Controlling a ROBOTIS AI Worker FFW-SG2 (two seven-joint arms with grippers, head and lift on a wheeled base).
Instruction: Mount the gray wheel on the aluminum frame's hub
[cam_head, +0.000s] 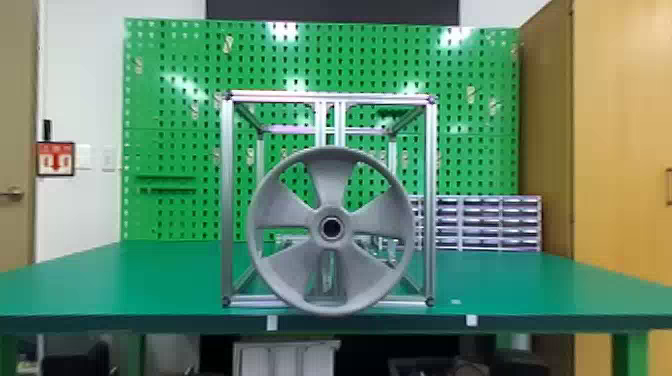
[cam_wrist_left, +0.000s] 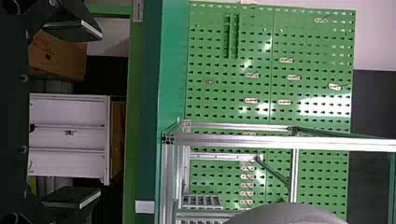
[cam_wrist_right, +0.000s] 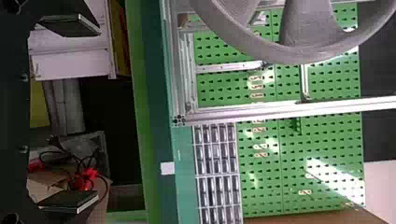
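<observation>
Evidently, gray wheel (cam_head: 332, 180) upright at aluminum frame (cam_head: 227, 200); drawer rack (cam_head: 480, 223) behind, contents unclear; left hand (cam_wrist_left: 99, 113), right hand (cam_wrist_right: 98, 113) spread apart.

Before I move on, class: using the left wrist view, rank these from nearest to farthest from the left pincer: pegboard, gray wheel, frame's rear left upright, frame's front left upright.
From the left pincer:
1. Front left upright and gray wheel, the wheel farther right: too close to call.
2. Rear left upright, behind the front one.
3. Pegboard, at the back, behind both uprights.
</observation>
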